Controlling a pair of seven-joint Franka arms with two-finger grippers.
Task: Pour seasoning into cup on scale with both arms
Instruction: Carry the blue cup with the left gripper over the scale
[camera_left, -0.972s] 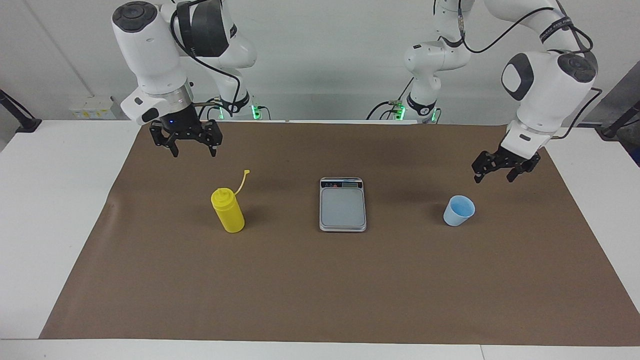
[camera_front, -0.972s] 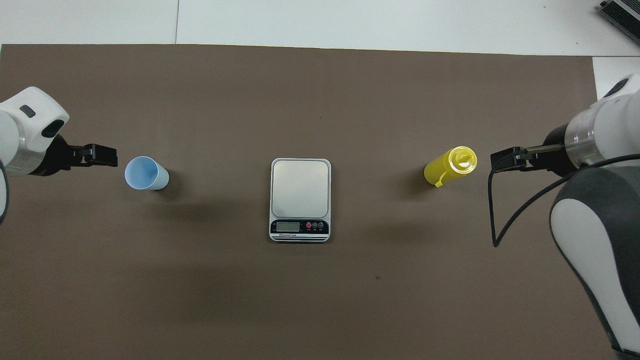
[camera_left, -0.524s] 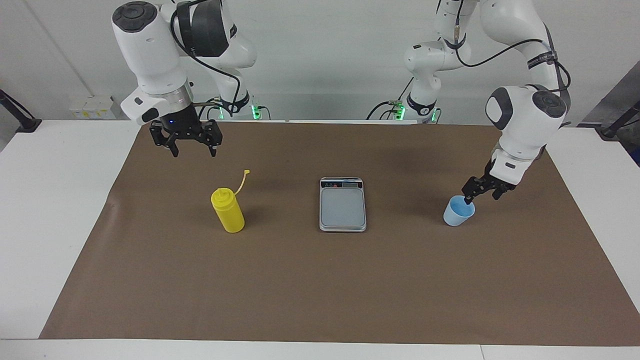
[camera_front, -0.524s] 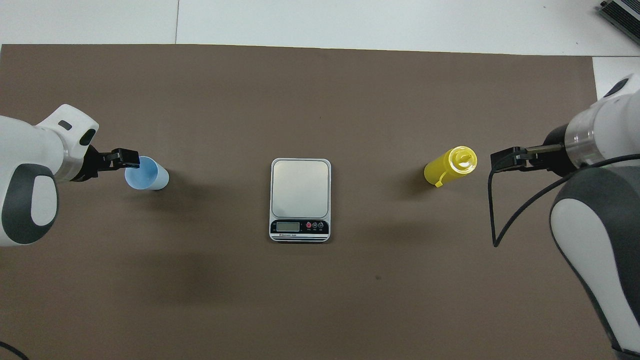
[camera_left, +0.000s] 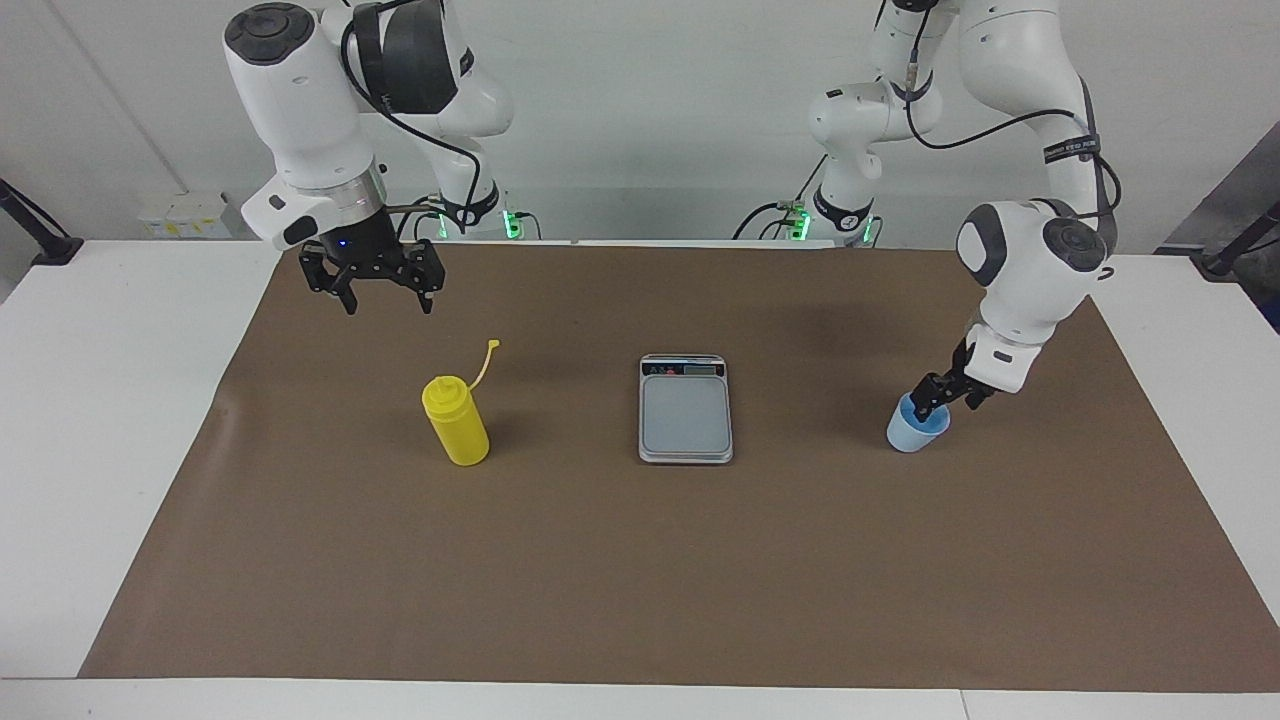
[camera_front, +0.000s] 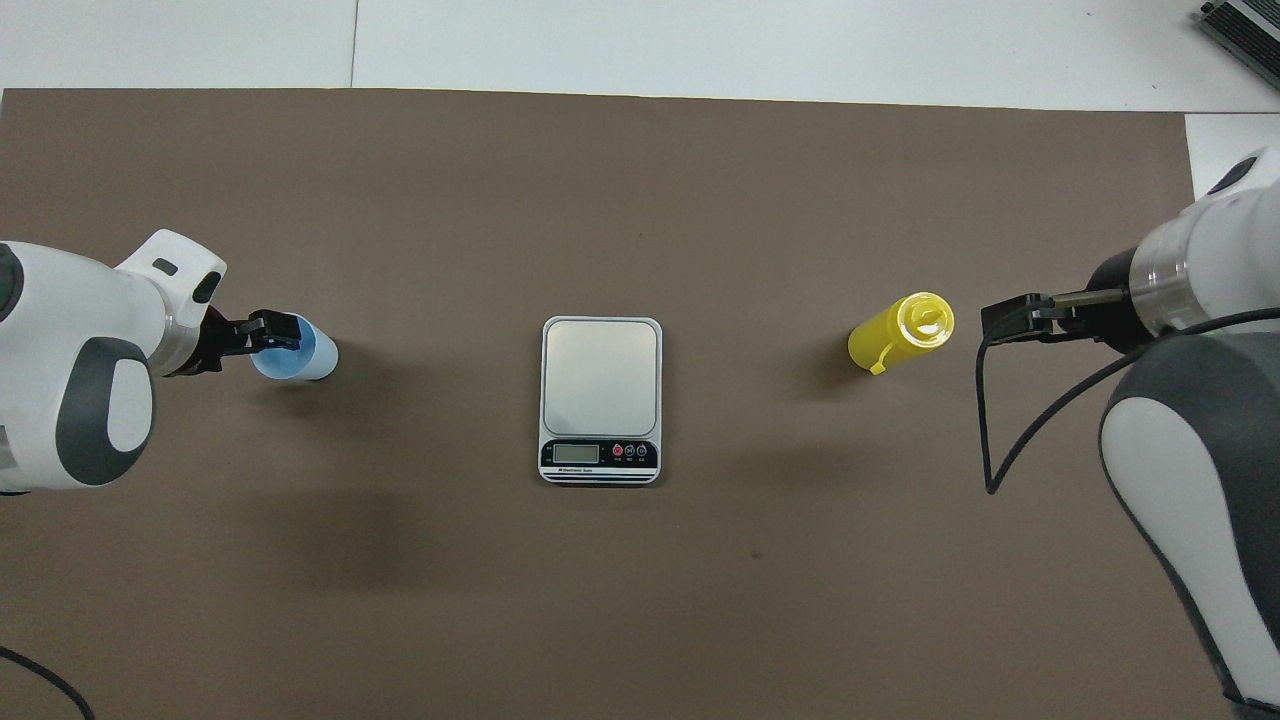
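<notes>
Since a second ago your left hand (camera_left: 941, 398) dropped onto the small light-blue plastic cup (camera_left: 912, 432) at its top rim, grip unclear; right hand (camera_left: 381, 287) waits, fingers apart; a rim-only pinch could tip it.

left tool (camera_left: 946, 395) hides cup (camera_left: 908, 432) rim | finger state unclear | right arm (camera_front: 1190, 440) cropped overhead
</notes>
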